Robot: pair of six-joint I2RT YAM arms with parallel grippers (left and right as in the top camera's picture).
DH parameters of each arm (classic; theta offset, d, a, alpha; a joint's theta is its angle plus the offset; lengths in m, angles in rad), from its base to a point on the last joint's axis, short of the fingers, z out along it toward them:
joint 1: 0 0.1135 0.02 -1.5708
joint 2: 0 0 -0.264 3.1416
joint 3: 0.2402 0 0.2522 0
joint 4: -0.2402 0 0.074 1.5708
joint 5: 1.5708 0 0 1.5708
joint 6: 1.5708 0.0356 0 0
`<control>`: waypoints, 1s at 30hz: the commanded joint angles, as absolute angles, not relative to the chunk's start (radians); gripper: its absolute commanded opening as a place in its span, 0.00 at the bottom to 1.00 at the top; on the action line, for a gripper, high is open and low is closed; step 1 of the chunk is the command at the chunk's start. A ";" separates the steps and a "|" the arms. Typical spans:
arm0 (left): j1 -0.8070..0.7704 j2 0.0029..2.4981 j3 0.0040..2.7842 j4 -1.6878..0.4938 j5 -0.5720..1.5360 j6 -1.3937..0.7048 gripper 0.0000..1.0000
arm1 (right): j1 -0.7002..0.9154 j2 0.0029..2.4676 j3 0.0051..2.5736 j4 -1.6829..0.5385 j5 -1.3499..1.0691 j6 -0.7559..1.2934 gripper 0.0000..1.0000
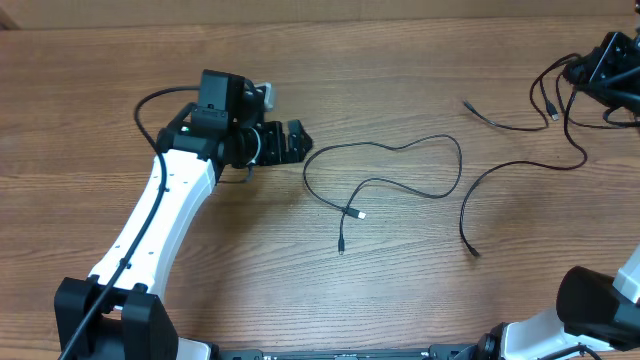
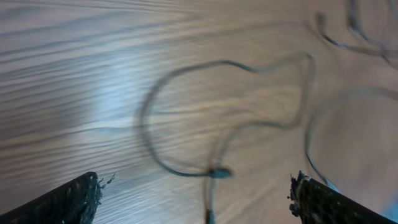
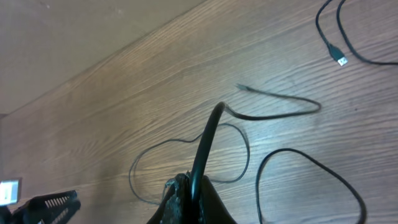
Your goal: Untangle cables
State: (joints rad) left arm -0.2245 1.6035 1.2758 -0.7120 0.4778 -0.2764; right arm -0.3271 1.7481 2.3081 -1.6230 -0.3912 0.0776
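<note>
Cables (image 1: 465, 215) are maybe halfway sorted, I'd say. Going by the looped cable (image 1: 360, 146) in the middle of the table (image 1: 100, 80) as my reference point for everything.

The left arm (image 1: 165, 205) reaches in from the loop's left side. The left gripper (image 1: 298, 140) hangs just left of the loop with its fingers spread wide and nothing between them. From its own camera it's looking down at the loop, a bit blurry.

The loop itself looks free. It lies by itself and only curls back over its own tail, where a small plug (image 1: 361, 214) sits just outside the curve. Just right of it runs a curved cable (image 1: 530, 163), close to the loop, but as far as I can tell not crossing it. Further right and back is the end of the cord (image 1: 505, 126) the right gripper holds.

The part that's left is far right and behind the loop. The right gripper (image 3: 189, 186) is pressed together on a thin cord that rises out of its fingers, and around it sits a bunch of cords (image 1: 572, 72) overlapping each other. I can't tell how knotted they are, it's too small in the overhead shot.

So that's one clear and one nearly clear, and the clump needs pulling apart.
</note>
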 commanded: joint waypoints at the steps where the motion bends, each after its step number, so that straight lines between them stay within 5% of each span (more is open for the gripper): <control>1: -0.284 1.582 1.282 -0.701 0.556 -0.152 1.00 | -0.332 1.734 2.314 -1.607 -0.382 0.062 0.04; 12: -0.561 1.639 1.281 -0.622 0.060 -0.019 1.00 | -0.332 1.734 2.314 -1.611 -0.382 0.062 0.04; 30: -0.682 1.997 1.281 -0.398 0.023 0.135 1.00 | -0.332 1.734 2.314 -1.618 -0.382 0.062 0.04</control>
State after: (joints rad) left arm -0.6811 1.9591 1.2758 -0.4129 0.0357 0.1127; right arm -0.3275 1.7477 2.3081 -1.6211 -0.3847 0.0731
